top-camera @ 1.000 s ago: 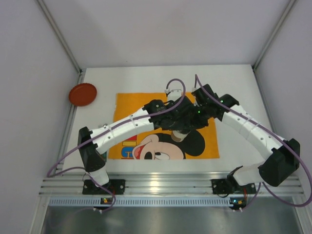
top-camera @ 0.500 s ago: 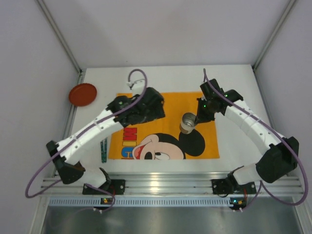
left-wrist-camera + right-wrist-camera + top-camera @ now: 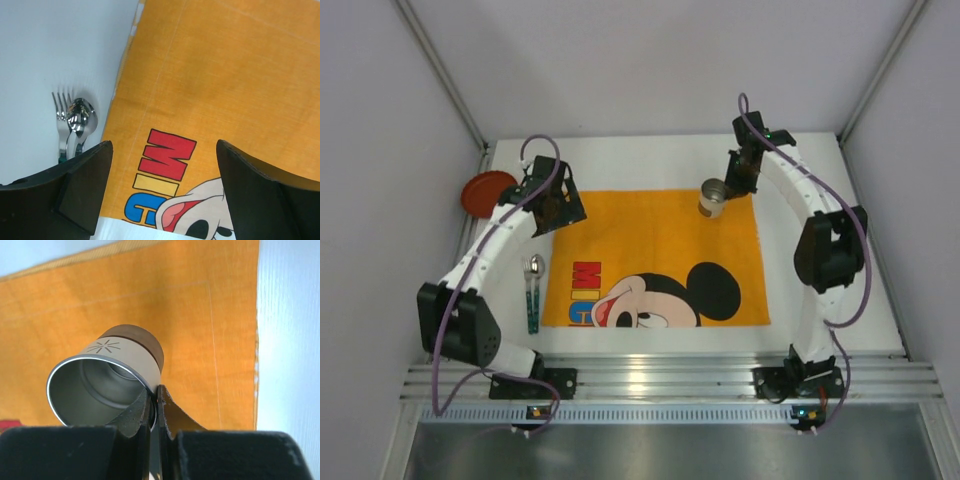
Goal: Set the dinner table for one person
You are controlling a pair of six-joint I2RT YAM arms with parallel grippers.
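Both jaws hover above dinner table (image 3: 620, 155), right pinching cup (image 3: 712, 197).

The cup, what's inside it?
The cup looks empty: only bare metal wall and bottom show. The right end effector pinches its rim, hiding a small patch inside.

Reaches white left arm (image 3: 485, 250) forward along left side, elbow low near base, wrist angled down. Holds black left gripper (image 3: 164, 145) with fingers (image 3: 85, 185) spread wide. Stretches white right arm (image 3: 798, 190) far forward, wrist turned inward. Pinches black right gripper (image 3: 154, 399) tight onto rim of beige metal cup with brown base (image 3: 125, 352).
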